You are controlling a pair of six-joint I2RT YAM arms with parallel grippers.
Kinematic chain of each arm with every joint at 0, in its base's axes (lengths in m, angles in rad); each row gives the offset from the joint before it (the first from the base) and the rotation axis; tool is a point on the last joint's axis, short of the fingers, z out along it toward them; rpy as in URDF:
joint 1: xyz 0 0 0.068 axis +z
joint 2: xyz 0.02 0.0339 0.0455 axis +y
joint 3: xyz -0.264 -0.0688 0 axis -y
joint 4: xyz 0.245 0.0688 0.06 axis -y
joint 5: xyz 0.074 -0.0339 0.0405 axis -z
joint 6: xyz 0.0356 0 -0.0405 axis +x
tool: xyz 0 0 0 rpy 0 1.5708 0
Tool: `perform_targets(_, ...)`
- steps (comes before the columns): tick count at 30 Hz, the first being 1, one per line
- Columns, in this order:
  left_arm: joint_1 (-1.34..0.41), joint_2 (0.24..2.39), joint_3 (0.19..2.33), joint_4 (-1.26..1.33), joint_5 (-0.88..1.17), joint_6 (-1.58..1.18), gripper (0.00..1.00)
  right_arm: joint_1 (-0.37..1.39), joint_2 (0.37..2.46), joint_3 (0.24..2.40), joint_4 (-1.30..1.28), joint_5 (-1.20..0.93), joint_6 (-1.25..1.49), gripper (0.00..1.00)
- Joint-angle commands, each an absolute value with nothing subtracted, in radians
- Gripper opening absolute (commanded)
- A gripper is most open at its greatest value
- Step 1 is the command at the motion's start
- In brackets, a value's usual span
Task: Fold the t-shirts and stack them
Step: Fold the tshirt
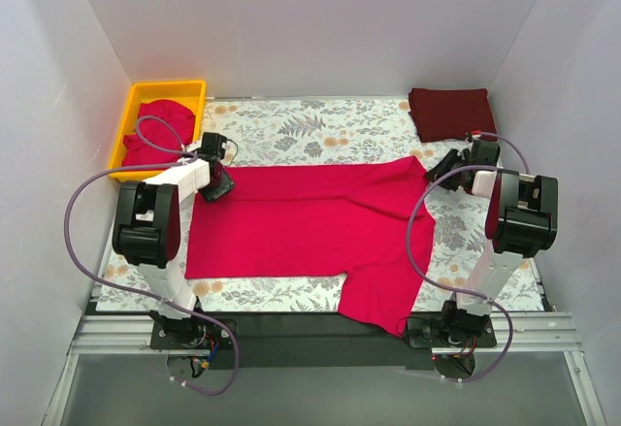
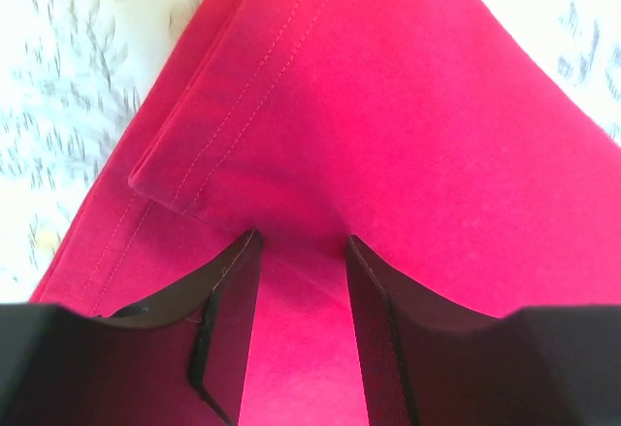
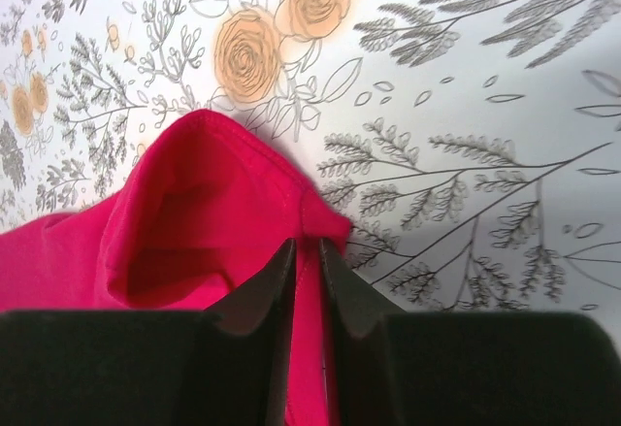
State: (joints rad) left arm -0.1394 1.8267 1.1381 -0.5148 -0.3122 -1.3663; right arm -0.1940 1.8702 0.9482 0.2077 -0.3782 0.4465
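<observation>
A crimson-pink t-shirt (image 1: 310, 222) lies spread flat across the floral table, one sleeve hanging toward the near edge. My left gripper (image 1: 217, 185) is down at its far left corner. In the left wrist view its jaws (image 2: 303, 238) stand apart astride a plain folded edge of the pink cloth (image 2: 388, 106). My right gripper (image 1: 444, 167) is at the far right corner. There it (image 3: 307, 244) is shut on the seamed edge of the shirt (image 3: 194, 213), which humps up just ahead of the fingers. A dark maroon t-shirt (image 1: 451, 113) lies folded at the back right.
A yellow plastic tray (image 1: 194, 88) stands at the back left with another crimson shirt (image 1: 160, 123) bundled in it. White walls close in the table on three sides. The floral table cover (image 1: 291, 130) shows behind the spread shirt.
</observation>
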Motion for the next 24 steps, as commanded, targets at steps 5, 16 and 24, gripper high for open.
perform_targets(5, -0.138, 1.688, 1.064, -0.584, -0.288, -1.384, 0.46, -0.227, 1.809, 0.971, 0.216, -0.443, 0.446, 0.30)
perform_targets(16, -0.129, 1.782, 1.212, -0.489, -0.436, -1.304, 0.53, -0.166, 1.815, 1.071, 0.273, -0.606, 0.569, 0.50)
perform_targets(24, -0.092, 1.893, 1.249, -0.453, -0.439, -1.279, 0.52, -0.127, 1.948, 1.147, 0.278, -0.603, 0.624, 0.50)
